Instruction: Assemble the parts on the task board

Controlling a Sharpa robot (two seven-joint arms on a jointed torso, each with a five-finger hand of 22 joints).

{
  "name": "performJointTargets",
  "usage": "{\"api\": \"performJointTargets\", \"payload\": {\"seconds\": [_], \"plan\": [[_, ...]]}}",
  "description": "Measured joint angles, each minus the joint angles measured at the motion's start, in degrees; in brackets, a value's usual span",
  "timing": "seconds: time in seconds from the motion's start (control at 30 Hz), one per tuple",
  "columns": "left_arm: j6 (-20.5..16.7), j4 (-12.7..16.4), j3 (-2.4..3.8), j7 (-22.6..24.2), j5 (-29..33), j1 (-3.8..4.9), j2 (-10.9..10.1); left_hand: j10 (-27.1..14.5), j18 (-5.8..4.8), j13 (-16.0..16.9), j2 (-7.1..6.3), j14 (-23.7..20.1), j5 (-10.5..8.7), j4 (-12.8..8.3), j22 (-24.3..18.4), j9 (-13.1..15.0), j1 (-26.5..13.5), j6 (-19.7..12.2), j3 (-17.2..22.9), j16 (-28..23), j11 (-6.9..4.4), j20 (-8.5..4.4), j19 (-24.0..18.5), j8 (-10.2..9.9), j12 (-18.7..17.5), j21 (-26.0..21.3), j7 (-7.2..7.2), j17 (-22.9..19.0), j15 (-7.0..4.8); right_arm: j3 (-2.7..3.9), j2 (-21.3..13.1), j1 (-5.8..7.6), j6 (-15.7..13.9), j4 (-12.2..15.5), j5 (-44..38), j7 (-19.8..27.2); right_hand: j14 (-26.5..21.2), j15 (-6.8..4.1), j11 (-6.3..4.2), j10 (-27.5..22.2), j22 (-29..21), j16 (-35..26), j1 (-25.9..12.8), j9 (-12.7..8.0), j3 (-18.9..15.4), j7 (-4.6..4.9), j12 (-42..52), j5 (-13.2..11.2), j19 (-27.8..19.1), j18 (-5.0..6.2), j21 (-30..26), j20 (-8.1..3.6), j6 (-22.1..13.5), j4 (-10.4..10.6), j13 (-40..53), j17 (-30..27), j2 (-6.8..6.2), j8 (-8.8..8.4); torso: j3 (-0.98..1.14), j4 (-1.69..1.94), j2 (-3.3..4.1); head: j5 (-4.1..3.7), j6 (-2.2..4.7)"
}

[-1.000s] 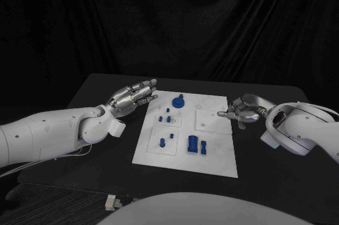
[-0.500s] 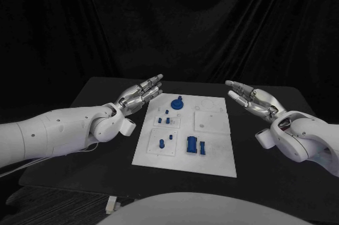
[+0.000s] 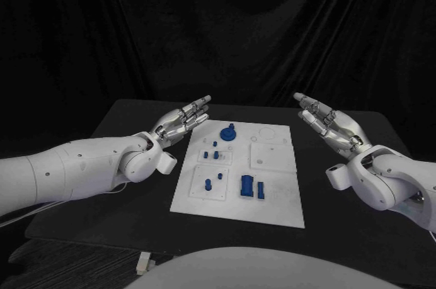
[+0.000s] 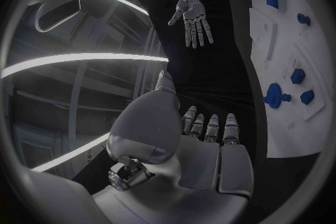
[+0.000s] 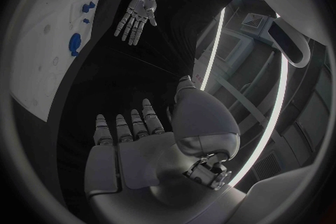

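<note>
The white task board (image 3: 273,204) lies in the middle of the black table. Several blue parts are on it: a round knobbed piece (image 3: 228,133) at the far end, small pegs (image 3: 212,154) below it, a peg (image 3: 209,182) in the near left plate, and a rectangular block (image 3: 247,186) with a thin piece (image 3: 261,189) beside it. My left hand (image 3: 182,121) is raised above the board's far left corner, fingers spread, holding nothing. My right hand (image 3: 329,123) is lifted right of the board, palm open and empty. The board (image 4: 290,123) and my right hand (image 4: 194,19) also show in the left wrist view.
The black table (image 3: 118,194) extends on both sides of the board, with dark curtains behind. A small pale object (image 3: 142,260) lies at the table's near left edge. In the right wrist view my left hand (image 5: 138,15) hovers beside the board (image 5: 49,61).
My right hand rose from the board's right edge and uncurled its fingers into a flat open palm. My left hand shifted slightly sideways and straightened.
</note>
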Motion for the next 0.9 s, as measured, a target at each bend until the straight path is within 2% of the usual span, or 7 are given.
{"api": "performJointTargets", "payload": {"seconds": [0.03, 0.1, 0.2, 0.3, 0.43, 0.67, 0.9], "plan": [[0.00, -0.02, -0.04, -0.04, -0.01, 0.00, 0.00, 0.10, 0.01, 0.00, -0.12, 0.00, 0.02, -0.59, 0.00, -0.14, -1.84, -0.53, 0.60, 0.00, 0.28, -0.53, 0.08, -0.01, 0.00, 0.00, 0.53, 0.00, 0.00, 0.00, 0.01, 0.00, 0.00, 0.00, 0.01, 0.02, -0.23, -1.62, 2.13, -1.09, -0.44, -0.36, -11.83, -2.46, 2.12, 2.32, -2.41, -2.39, -0.07, -0.63, 0.00, -2.36, -3.18, -3.46, -2.05, -0.13, -1.44, -2.70, 0.00, -0.01, 0.00, 0.01, 0.00], [-0.01, -0.01, -0.01, -0.19, 0.00, 0.00, -0.02, -0.05, 0.00, 0.00, -0.74, -0.01, -0.49, -1.73, 0.00, -0.45, -7.26, -1.23, 1.74, 0.00, 0.60, -1.77, 0.10, -0.49, 0.00, 0.00, 1.56, 0.00, 0.01, 0.04, 0.03, 0.00, -0.02, 0.00, 0.03, -0.01, -0.26, -2.11, 2.72, -1.49, -0.59, -0.36, -25.51, -5.19, 4.46, 5.14, -5.33, -3.33, -0.10, -4.96, 0.00, -5.07, -6.77, -7.34, -2.82, -0.18, -2.43, -3.75, 0.00, -0.01, 0.00, 0.01, 0.00], [-0.36, 0.26, 0.43, -0.41, 0.06, -0.03, 0.02, 0.03, -0.25, 0.01, -1.59, 0.00, -1.38, -3.31, 0.01, -0.80, -14.47, -2.13, 3.32, 0.00, 2.28, -3.02, 0.08, -0.74, 0.00, 0.00, 2.58, 0.01, 0.44, 0.84, 0.42, -0.28, -0.36, 0.00, 0.34, -0.09, -0.26, -2.11, 2.81, -1.58, -0.62, -0.36, -37.71, -5.64, 9.09, 5.56, -5.69, -3.39, -0.12, -5.42, 0.00, -9.91, -11.55, -10.86, -2.96, -0.20, -2.55, -3.77, 0.00, 0.01, 0.00, -0.30, 0.52], [-1.22, 0.84, 1.10, -0.65, 0.22, -0.15, 0.32, 0.05, -1.39, 0.01, -2.55, 0.00, -2.28, -5.05, 0.01, -1.04, -22.38, -3.03, 5.06, 0.00, 3.96, -3.71, -0.02, -0.77, 0.00, 0.00, 3.48, 0.01, 0.44, 1.93, 1.13, -0.83, -1.16, 0.03, 1.08, -0.15, -0.26, -2.11, 2.81, -1.58, -0.62, -0.36, -46.06, -5.69, 9.42, 5.60, -5.69, -3.39, -0.11, -5.42, 0.00, -10.90, -14.76, -15.76, -2.96, -0.20, -2.60, -3.77, 0.00, 0.06, 0.00, -0.89, 1.49], [-4.02, 2.31, 2.57, -1.24, 0.76, -0.46, 1.04, 0.07, -2.28, 0.01, -3.50, 0.00, -3.70, -6.73, 0.01, -1.15, -30.09, -3.94, 6.74, 0.00, 4.89, -4.30, 0.00, -1.12, 0.00, 0.00, 3.94, 0.02, 0.85, 4.37, 2.69, -2.10, -3.84, 0.18, 3.41, -0.32, -0.26, -2.11, 2.81, -1.58, -0.62, -0.36, -50.94, -5.72, 9.36, 5.59, -5.69, -3.39, -0.11, -5.41, 0.00, -10.90, -14.77, -15.83, -2.96, -0.20, -2.57, -3.77, 0.00, 0.18, 0.00, -2.17, 3.65], [-13.93, 6.12, 6.28, -3.02, 3.01, -1.23, 2.80, 0.06, -3.17, 0.03, -7.07, 0.00, -6.81, -9.18, 0.01, -1.29, -41.44, -7.17, 9.19, 0.00, 5.37, -4.71, 0.00, -1.13, 0.01, 0.00, 4.24, 0.03, 0.85, 9.54, 6.26, -4.85, -12.94, 0.70, 11.16, -0.97, -0.26, -2.10, 2.80, -1.58, -0.62, -0.36, -55.45, -5.72, 9.35, 5.60, -5.69, -3.38, -0.11, -5.40, 0.00, -10.89, -14.77, -15.82, -2.96, -0.20, -2.65, -3.77, -0.02, 0.56, -0.02, -5.65, 9.73], [-25.11, 9.53, 9.50, -5.01, 5.86, -1.91, 4.35, 0.05, -6.29, 0.03, -8.39, 0.00, -7.59, -10.93, 0.02, -1.29, -49.43, -8.65, 10.94, 0.00, 5.76, -4.71, 0.00, -1.13, 0.01, 0.00, 4.36, 0.04, 0.85, 11.67, 7.71, -6.12, -20.14, 0.85, 17.31, -1.66, -0.26, -2.10, 2.80, -1.58, -0.61, -0.36, -55.45, -5.71, 9.35, 5.60, -5.68, -3.38, -0.11, -5.40, 0.00, -10.89, -14.77, -15.81, -2.96, -0.20, -2.65, -3.77, -0.03, 0.87, -0.03, -7.89, 13.89]]}}
